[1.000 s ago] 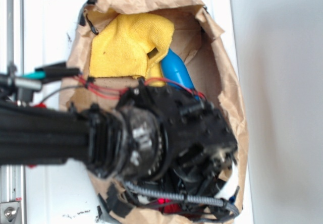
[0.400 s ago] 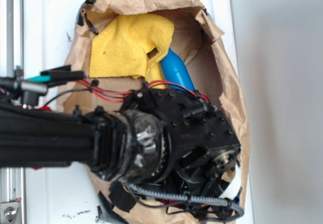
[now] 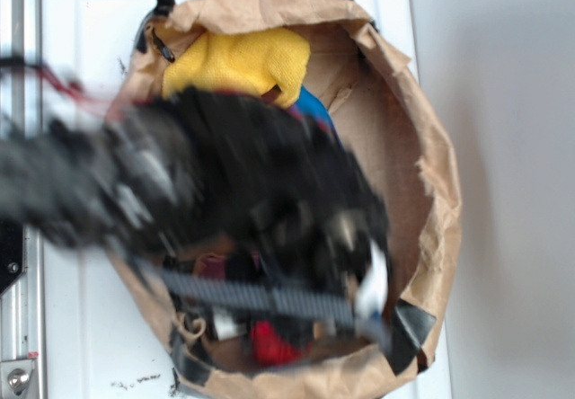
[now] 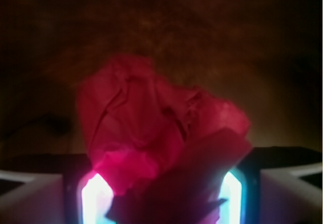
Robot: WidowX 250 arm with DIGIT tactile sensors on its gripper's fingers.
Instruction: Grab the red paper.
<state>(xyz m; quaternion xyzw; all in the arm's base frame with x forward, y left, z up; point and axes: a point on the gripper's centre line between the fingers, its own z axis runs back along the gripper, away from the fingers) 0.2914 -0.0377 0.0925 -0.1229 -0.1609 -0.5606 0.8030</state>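
Red paper (image 4: 161, 143) low in the wrist view, wedged between the 2 pale pincer fingers (image 4: 93, 199), its folds spilling up and forward past the tips. Pincer (image 4: 160, 201) closed around the wad, or very nearly so: paper touching both inner faces, no gap visible on either side. In the exterior view, the same wad (image 3: 269, 343) only a small red patch at the near end of the brown paper bag (image 3: 431, 192), mostly hidden under the blurred black arm (image 3: 243, 201). Yellow cloth (image 3: 238, 62) and a sliver of blue bottle (image 3: 313, 107) at the far end of the bag, well apart from the grasp. Bag sitting on the white surface (image 3: 81, 39).

Judged step: securing the grip and bringing the wad clear of the bag.

To do it well:
- Keep the squeeze firm; crumpled paper compresses and may slip from a loose hold.
- Lift straight up rather than sideways, since the bag wall rises close by and could snag a finger or the cable.
- Move slowly at the start; heavy blur in the exterior view suggests fast motion, which risks shaking a light wad loose.
- Check that no bag lining is caught with the paper; cannot tell from the dark wrist view.
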